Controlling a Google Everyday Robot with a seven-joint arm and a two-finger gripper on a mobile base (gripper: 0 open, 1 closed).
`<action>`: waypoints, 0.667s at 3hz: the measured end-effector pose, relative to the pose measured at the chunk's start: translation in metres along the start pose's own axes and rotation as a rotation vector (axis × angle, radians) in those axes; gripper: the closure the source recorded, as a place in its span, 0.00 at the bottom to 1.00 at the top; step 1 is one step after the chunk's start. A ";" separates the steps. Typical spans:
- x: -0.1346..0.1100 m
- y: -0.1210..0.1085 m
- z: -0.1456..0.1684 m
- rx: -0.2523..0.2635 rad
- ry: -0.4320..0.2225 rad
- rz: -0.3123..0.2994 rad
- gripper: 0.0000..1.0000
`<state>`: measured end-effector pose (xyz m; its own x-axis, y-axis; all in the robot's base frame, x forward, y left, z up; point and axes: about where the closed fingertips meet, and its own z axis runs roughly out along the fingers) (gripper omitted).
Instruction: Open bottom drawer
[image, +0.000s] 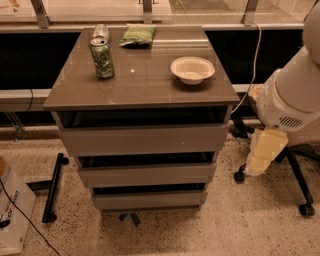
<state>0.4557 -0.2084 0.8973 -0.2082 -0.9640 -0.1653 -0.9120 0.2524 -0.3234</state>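
Far left, low: corner of a white cardboard box on the speckled terrazzo floor, thin black cable running past it; just right of that a black metal bar lies on the floor, near the cabinet's left side; centre: grey-brown three-drawer cabinet with a flat glossy top; on the top, left rear, a green drink can stands upright; behind and right of it a flat green snack packet lies at the back edge; further right a shallow white paper bowl sits apart from both; the bottom drawer, plain grey handleless front, is lowest of the three, just above the floor, closed, dark gap between it and the middle drawer front; right of the cabinet a white cable hangs down from the window ledge; far right, bulky white robot arm enters from the frame's edge; below it hangs the cream-coloured gripper, beside the cabinet's right side at about middle-drawer height, well apart from the bottom drawer, touching nothing visible; open or clenched, cannot tell; behind it, black wheeled legs of an office chair.
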 end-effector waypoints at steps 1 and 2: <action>0.002 0.003 0.037 0.002 0.000 0.010 0.00; 0.004 0.003 0.088 -0.021 0.008 0.040 0.00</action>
<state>0.4836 -0.2047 0.8137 -0.2472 -0.9540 -0.1698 -0.9102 0.2888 -0.2970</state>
